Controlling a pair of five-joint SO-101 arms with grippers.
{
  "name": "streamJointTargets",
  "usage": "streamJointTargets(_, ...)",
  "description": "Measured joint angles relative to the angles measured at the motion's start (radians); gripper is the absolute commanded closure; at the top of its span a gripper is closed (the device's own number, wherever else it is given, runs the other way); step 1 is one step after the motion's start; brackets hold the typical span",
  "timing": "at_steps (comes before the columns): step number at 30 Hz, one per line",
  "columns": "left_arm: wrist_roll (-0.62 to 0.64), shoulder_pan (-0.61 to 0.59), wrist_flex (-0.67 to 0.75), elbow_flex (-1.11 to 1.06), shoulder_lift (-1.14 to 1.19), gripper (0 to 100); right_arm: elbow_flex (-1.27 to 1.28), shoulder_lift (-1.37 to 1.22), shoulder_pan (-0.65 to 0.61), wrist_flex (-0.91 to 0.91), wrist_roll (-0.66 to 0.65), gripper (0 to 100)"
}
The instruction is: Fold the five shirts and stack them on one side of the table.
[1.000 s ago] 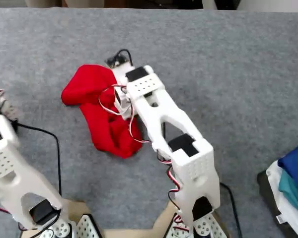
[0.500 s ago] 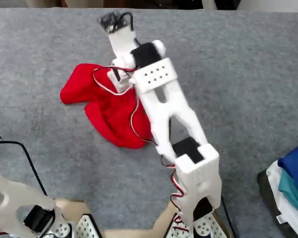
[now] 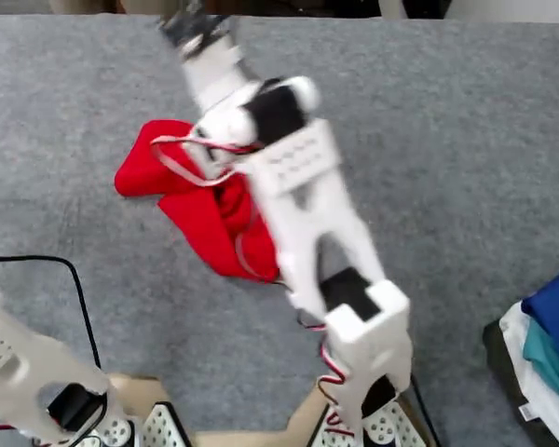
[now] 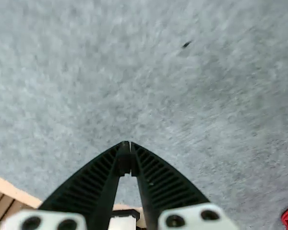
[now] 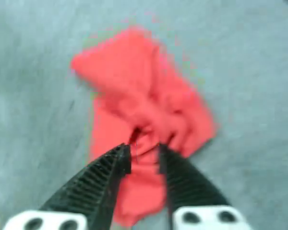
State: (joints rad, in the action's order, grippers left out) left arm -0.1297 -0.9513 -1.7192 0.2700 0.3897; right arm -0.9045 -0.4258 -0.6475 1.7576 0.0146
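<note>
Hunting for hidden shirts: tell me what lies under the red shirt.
Grey table shows around the red shirt; nothing visibly pokes out from beneath. Whatever it covers cannot be seen.

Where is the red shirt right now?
The red shirt lies crumpled on the gray table, left of the middle in the high view, with the right gripper hanging over it.

high looks down; wrists near table, apparently.

Bright, even light — only soft, faint shadows.
</note>
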Motion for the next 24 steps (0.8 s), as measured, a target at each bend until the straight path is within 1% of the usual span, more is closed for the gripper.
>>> streamJointTargets(2,-0.026,-0.014,0.020,-0.037,-0.031,98,0.049,-0.051,-0.029,-0.005,0.000,66.5)
streamJointTargets(8,-0.106,-0.101,0.133,-0.196,-0.137,98,0.071,-0.256,-0.055,-0.097,0.000,67.1)
streamJointTargets(13,-0.143,-0.144,0.229,-0.354,-0.216,98,0.071,-0.361,-0.054,-0.163,0.002,70.0)
streamJointTargets(18,-0.160,-0.149,0.284,-0.457,-0.282,98,0.049,-0.431,-0.051,-0.187,0.052,72.9)
streamJointTargets(24,-0.160,-0.149,0.334,-0.528,-0.338,98,-0.043,-0.548,-0.031,-0.187,0.060,81.4)
